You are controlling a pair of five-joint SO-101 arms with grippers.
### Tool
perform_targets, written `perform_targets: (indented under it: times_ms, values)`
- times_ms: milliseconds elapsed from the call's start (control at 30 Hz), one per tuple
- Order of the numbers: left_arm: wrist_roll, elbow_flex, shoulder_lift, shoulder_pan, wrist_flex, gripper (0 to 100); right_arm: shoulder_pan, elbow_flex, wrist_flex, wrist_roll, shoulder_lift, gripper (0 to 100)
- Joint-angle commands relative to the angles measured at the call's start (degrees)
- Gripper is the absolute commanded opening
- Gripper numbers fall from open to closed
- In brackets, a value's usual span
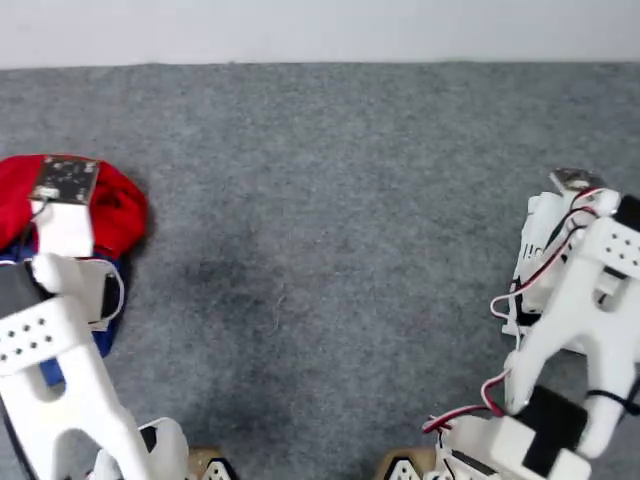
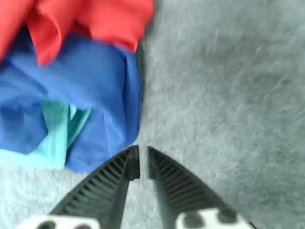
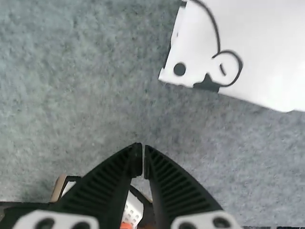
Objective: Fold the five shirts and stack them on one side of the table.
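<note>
**Lying Stacked at the Left Edge, Gripped by Neither Arm**

Starting with the stack of shirts (image 1: pixel 120 215): lying bunched at the left edge of the table (image 1: pixel 330 220). Showing a red shirt (image 2: pixel 95 19) on top, crumpled rather than flat. Covering part of a blue shirt (image 2: pixel 90 81) beneath, with the blue spreading out past the red towards the near side. Holding a teal shirt (image 2: pixel 57 129) inside the blue folds, only a strip and a low edge peeking out. Impossible to tell whether more layers are lying under these three.

Next out, the left gripper (image 2: pixel 139 162): hanging just beside the blue shirt's edge, over bare grey surface. Pressing its two ribbed fingers nearly together, with only a thin slit between the tips, and clamping nothing. Not touching cloth as far as the left wrist view is showing; height above the table impossible to judge. Standing over the stack in the high view, the left arm (image 1: pixel 60 370), hiding part of the red and blue cloth.

Further out, the right gripper (image 3: pixel 143 160): hanging over plain grey surface, fingers closed tip to tip, gripping nothing. Pointing towards a white shirt with a black drawing printed on it. Sitting at the table's right edge, the right arm (image 1: pixel 580 310), well apart from the stacked shirts, with the middle of the grey surface lying between. Running along the far side, a pale wall (image 1: pixel 320 30).
</note>
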Motion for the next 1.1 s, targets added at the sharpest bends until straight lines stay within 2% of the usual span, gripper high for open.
perform_targets:
  times_ms: [0, 67, 233, 667, 767, 867, 1000, 1067]
  values:
    - [-2.2, -2.5, 3.3, -4.7, 0.6, 17, 0.1, 2.5, 2.2, -0.5, -5.2, 0.9]
    - [-4.6, -2.5, 5.3, -7.0, -0.3, 20, 0.1, 5.4, 2.2, -0.5, -7.0, 0.9]
    - [-6.5, -2.4, 12.3, -10.8, -7.6, 21, 0.2, 13.5, 2.2, -0.5, -11.6, 0.9]
    - [-5.8, -2.4, 34.3, -10.1, -23.0, 20, 0.2, 21.7, 2.3, -0.5, -25.5, 0.9]
    - [-4.0, -2.4, 36.0, -9.1, -26.3, 13, 0.2, 21.8, 2.3, -0.5, -27.9, 0.9]
    - [-4.0, -3.6, 35.5, -5.5, -24.8, 1, 0.2, 21.8, 2.3, -0.5, -29.1, 0.9]
    - [-3.3, -8.2, 29.2, 0.3, -18.3, 1, 0.2, 21.9, 2.3, -0.5, -29.8, 0.9]
    - [0.0, -11.6, 24.3, 2.9, -16.4, 1, 0.2, 21.9, 2.4, -0.5, -29.8, 0.9]
